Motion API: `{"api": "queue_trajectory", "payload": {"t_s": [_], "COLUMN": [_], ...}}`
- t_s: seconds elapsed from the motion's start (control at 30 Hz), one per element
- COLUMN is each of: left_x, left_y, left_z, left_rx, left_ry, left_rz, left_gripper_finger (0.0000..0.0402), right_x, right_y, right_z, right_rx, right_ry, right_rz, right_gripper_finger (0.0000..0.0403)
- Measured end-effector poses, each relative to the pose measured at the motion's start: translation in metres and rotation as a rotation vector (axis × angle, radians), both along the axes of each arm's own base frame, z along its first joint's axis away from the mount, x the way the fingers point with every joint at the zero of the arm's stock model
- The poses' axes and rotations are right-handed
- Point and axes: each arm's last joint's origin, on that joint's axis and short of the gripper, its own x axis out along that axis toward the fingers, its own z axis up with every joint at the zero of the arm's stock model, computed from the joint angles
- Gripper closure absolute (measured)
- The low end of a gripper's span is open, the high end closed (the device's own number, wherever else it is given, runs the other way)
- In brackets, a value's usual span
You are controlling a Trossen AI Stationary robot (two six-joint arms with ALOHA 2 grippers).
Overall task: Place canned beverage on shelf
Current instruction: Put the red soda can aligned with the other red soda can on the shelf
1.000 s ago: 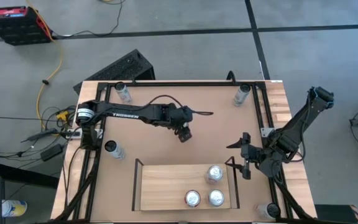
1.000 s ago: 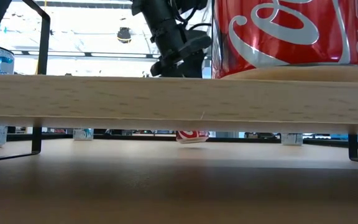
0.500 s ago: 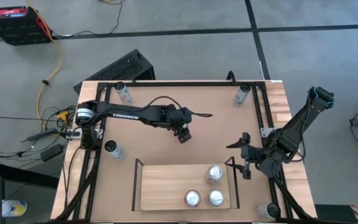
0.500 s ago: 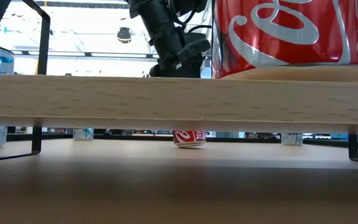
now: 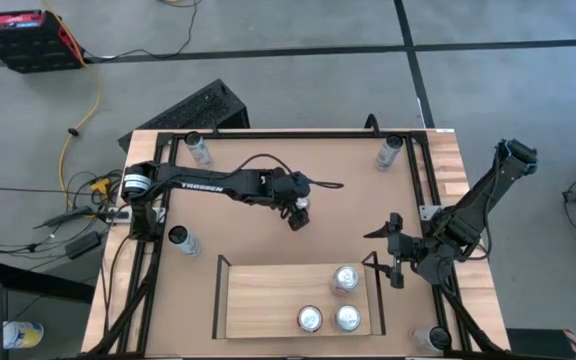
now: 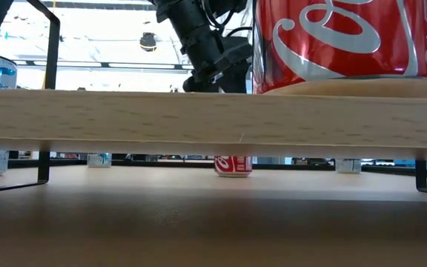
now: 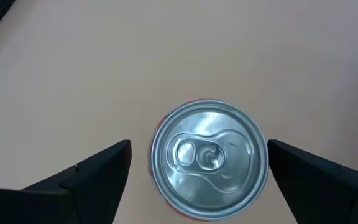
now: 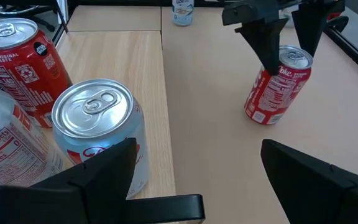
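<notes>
In the high view, the left gripper is hanging over the middle of the tabletop, straight above a red can, while the shelf is lying along the near edge with three cans crowded toward its right end. The right gripper is waiting just beside that end rail, its fingers spread wide.

In the low view, the red can is standing upright on the tabletop, seen under the shelf board.

In the left wrist view, the fingers are standing wide on both sides of the can's lid, not touching it. The can looks centred, so a good grip probably asks for lowering straight down, closing evenly on the can's body, and not pushing it sideways.

In the right wrist view, the red can is standing free between the left fingers. The left half of the shelf seems the safer place to aim.
</notes>
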Motion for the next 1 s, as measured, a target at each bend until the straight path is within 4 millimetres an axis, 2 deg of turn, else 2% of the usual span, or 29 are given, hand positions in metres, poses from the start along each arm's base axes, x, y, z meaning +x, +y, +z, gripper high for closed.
{"api": "queue_trajectory", "payload": {"t_s": [0.2,0.37,0.6,0.73,0.87,1.0], "left_x": [0.006,0.008,0.006,0.003,0.001,0.001], "left_y": [0.000,-0.002,0.001,0.010,0.023,0.028], "left_z": [0.016,0.032,0.029,0.022,0.022,0.022], "left_rx": [0.054,0.106,0.245,0.239,0.140,0.089], "left_ry": [-0.024,-0.006,0.076,0.109,0.068,0.049], "left_rz": [-0.089,-0.282,-0.542,-0.478,-0.400,-0.365], "left_gripper_finger": [0.0044,0.0043,0.0043,0.0043,0.0043,0.0043], "right_x": [0.000,0.000,0.000,0.000,0.000,0.000], "right_y": [0.000,0.000,0.000,0.000,0.000,0.000], "right_z": [0.000,0.000,0.000,0.000,0.000,0.000], "right_rx": [0.001,0.001,0.009,0.009,0.008,0.009], "right_ry": [0.000,0.001,0.001,0.002,0.003,0.003], "right_rz": [0.001,0.001,0.001,0.002,0.002,0.002], "right_gripper_finger": [0.0033,0.0033,0.0033,0.0033,0.0033,0.0033]}}
